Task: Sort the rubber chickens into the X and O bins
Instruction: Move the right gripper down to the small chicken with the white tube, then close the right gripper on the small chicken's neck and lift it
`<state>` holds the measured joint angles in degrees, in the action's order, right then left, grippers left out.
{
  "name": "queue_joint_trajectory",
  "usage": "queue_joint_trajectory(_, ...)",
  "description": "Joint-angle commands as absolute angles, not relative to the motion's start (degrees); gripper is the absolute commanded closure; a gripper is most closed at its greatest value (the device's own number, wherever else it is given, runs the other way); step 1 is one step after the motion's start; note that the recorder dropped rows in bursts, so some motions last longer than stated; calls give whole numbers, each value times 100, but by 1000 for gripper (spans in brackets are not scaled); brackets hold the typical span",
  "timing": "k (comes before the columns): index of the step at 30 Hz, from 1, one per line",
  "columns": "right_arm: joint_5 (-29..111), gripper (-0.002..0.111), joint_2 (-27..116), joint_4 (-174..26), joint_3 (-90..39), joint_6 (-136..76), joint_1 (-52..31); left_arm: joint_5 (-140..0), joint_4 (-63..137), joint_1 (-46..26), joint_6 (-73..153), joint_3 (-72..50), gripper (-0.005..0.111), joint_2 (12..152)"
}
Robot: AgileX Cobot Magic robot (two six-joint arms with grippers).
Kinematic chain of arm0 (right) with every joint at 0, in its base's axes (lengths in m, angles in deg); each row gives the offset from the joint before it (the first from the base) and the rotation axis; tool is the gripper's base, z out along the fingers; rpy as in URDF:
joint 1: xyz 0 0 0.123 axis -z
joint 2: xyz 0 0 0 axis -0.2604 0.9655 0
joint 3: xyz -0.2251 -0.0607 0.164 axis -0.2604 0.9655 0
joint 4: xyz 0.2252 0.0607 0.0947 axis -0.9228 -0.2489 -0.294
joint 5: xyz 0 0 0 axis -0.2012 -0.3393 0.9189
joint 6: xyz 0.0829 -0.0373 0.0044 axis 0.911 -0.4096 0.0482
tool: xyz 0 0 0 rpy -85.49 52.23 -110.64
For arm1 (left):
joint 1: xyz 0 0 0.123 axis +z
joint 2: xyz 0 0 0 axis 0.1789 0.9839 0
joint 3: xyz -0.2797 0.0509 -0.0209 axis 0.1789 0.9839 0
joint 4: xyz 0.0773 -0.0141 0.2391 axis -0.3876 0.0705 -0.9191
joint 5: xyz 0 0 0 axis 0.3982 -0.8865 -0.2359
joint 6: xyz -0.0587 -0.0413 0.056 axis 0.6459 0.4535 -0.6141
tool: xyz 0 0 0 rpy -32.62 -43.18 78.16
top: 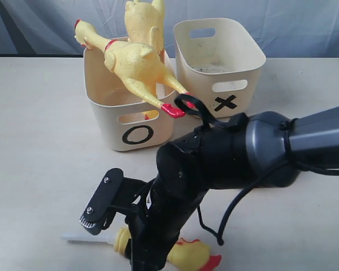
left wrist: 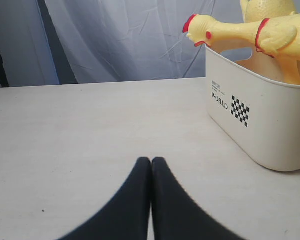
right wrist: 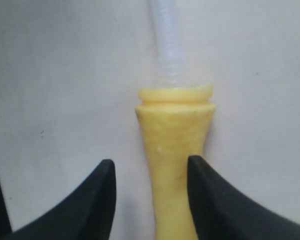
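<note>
The small yellow chicken lies on the table at the front, its white tube pointing left. My right gripper is open, with the chicken's neck between the jaws, nearer one finger, and the tube beyond. In the exterior view my right arm hides most of that chicken. The O bin holds two chickens: one lies across the rim with its red feet hanging out, and another stands behind it. The X bin stands to its right. My left gripper is shut on nothing, high over the bare table.
In the left wrist view the O bin's side bears a "WORLD" label, with a chicken head sticking out over the rim. A grey curtain hangs behind the cream table. A black cable loops off my right arm.
</note>
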<state>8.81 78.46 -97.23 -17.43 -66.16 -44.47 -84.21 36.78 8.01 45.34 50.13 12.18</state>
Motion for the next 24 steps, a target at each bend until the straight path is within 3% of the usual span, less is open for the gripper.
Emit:
queue_joint_trajectory(1,1134,64,7566,-9517,-1721,-6590,-4436,-8345,3678,785,4571,4981,107,1199)
queue_joint_trajectory(24,1568,64,8207,-9552,-1721,-6417,-4436,-8345,3678,785,4571,4981,107,1199)
